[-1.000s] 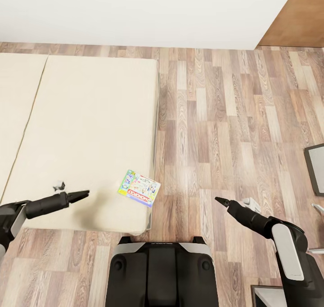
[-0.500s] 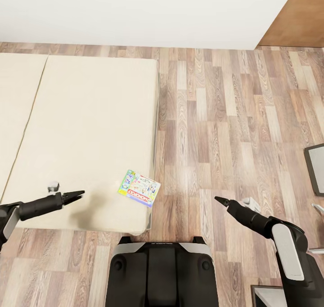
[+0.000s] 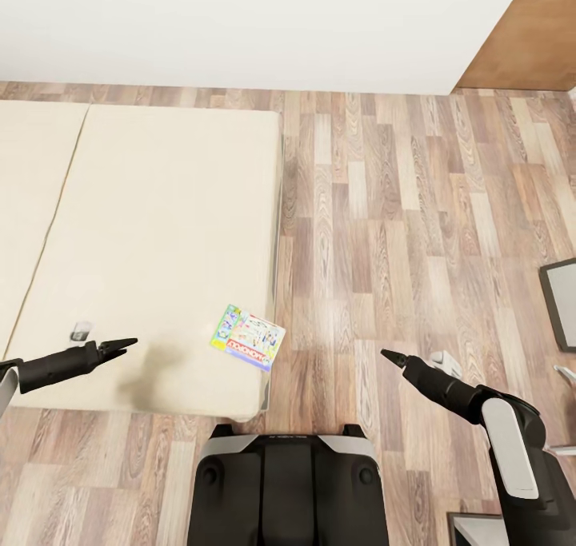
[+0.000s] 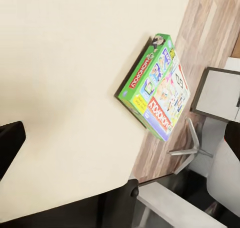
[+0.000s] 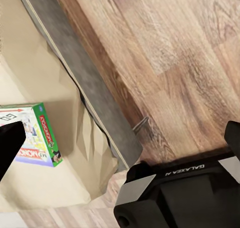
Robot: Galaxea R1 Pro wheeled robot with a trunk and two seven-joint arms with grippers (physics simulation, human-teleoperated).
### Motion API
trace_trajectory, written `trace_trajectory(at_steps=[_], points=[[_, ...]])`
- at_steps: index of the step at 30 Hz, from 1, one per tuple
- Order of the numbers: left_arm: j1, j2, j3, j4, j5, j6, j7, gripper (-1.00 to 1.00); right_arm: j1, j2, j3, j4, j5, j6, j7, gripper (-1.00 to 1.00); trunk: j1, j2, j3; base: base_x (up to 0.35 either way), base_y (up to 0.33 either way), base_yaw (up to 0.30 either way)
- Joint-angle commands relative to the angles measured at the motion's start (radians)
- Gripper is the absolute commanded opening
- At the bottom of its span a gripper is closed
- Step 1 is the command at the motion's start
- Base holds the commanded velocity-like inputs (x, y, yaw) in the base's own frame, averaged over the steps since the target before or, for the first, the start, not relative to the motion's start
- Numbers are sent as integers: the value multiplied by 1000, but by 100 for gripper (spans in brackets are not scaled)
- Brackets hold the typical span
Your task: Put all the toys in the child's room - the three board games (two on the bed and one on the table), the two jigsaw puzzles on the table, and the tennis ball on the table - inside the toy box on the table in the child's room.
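A green-pink board game [image 3: 248, 337] lies flat near the corner of a cream bed [image 3: 160, 234], close to its edge by the wood-plank floor [image 3: 384, 210]. The left gripper [image 3: 126, 343] hovers over the bed, well apart from the box — fingers slightly parted, empty. The right gripper [image 3: 387, 356] hangs over the floor — fingers apart.
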Motion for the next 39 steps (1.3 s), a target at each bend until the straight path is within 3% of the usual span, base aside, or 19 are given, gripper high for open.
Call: trace_trajectory(at_steps=[1,39], points=[[0,0,0,0,2,8,0,100,-1,0,-2,0,8,5,9,100,1,-1,1,0,0,0],[0,-7,2,0,5,5,4,100,1,2,-2,1,6,-31,9,100,1,-1,63,0,0,0]])
